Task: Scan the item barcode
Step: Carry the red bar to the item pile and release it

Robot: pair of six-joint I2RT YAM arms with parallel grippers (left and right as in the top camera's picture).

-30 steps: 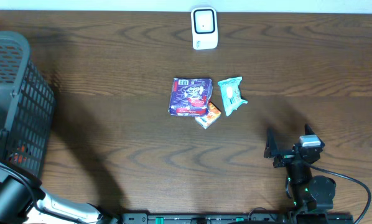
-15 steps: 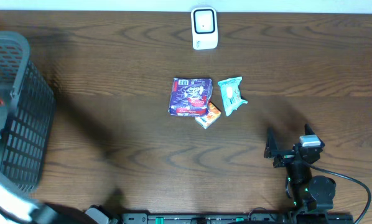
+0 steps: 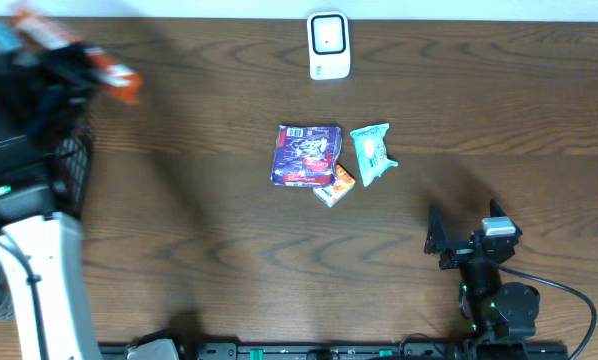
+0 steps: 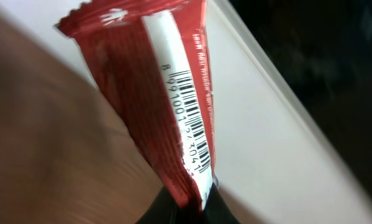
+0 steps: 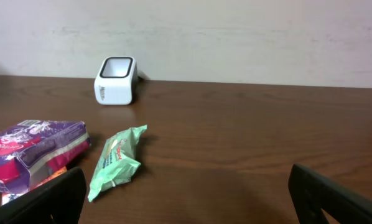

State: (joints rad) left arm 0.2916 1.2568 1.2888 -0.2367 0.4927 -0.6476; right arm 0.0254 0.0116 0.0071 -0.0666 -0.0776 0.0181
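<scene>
My left gripper [image 4: 189, 202] is shut on the lower end of a red packet [image 4: 155, 93], whose white strip with a barcode [image 4: 189, 118] faces the left wrist camera. From overhead the packet [image 3: 119, 78] shows blurred at the far left, above the table's back edge, with the left gripper [image 3: 74, 55] in front of it. The white scanner [image 3: 329, 45] stands at the back middle of the table, well to the right of the packet; the right wrist view also shows the scanner [image 5: 116, 80]. My right gripper [image 3: 466, 225] rests open at the front right, nothing between its fingers [image 5: 43, 199].
A purple packet [image 3: 306, 155], a green packet [image 3: 372, 152] and a small orange packet [image 3: 334, 185] lie together mid-table. A grey mesh basket [image 3: 74, 170] stands at the left edge, mostly hidden under my left arm [image 3: 39, 270].
My left arm has come up from the basket with the red packet and swung to the far left back of the table. The right arm has not moved.
</scene>
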